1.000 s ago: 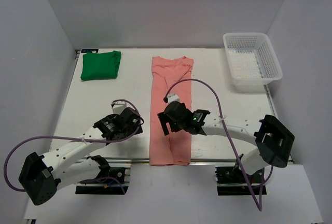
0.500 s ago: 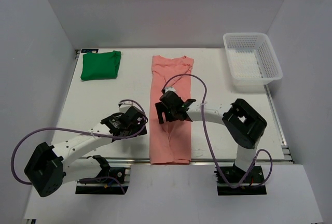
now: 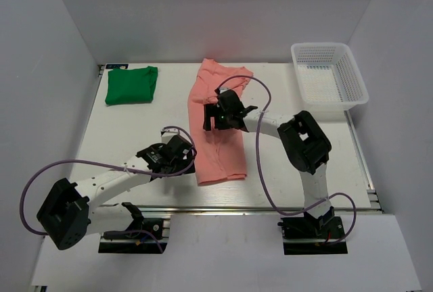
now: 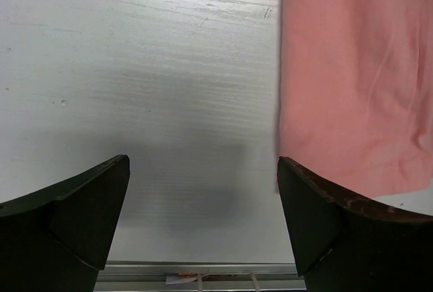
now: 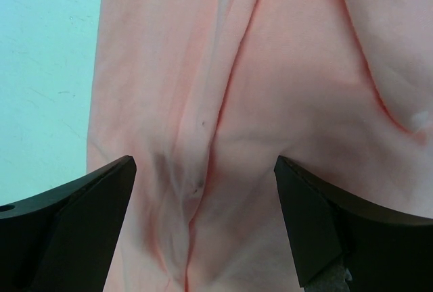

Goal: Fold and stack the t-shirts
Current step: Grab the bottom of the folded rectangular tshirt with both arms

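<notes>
The salmon-pink t-shirt (image 3: 220,147), folded into a long strip, lies slightly tilted down the middle of the table (image 3: 135,136). My right gripper (image 3: 212,117) hovers open over its middle; in the right wrist view (image 5: 203,228) wrinkled pink cloth (image 5: 270,103) fills the space between the spread fingers. My left gripper (image 3: 188,163) is open and empty, just left of the strip's lower edge; the left wrist view (image 4: 203,228) shows bare table between the fingers and the pink shirt (image 4: 352,76) on the right. The green t-shirt (image 3: 132,84) lies folded at the far left.
A white mesh basket (image 3: 329,79) stands at the far right corner. The table's near metal edge (image 4: 203,275) is just below the left gripper. White walls enclose the table on three sides.
The pink shirt has slid away from the near edge toward the back and tilted. The right gripper moved toward the back with it. The left gripper moved right, toward the shirt's lower edge.
</notes>
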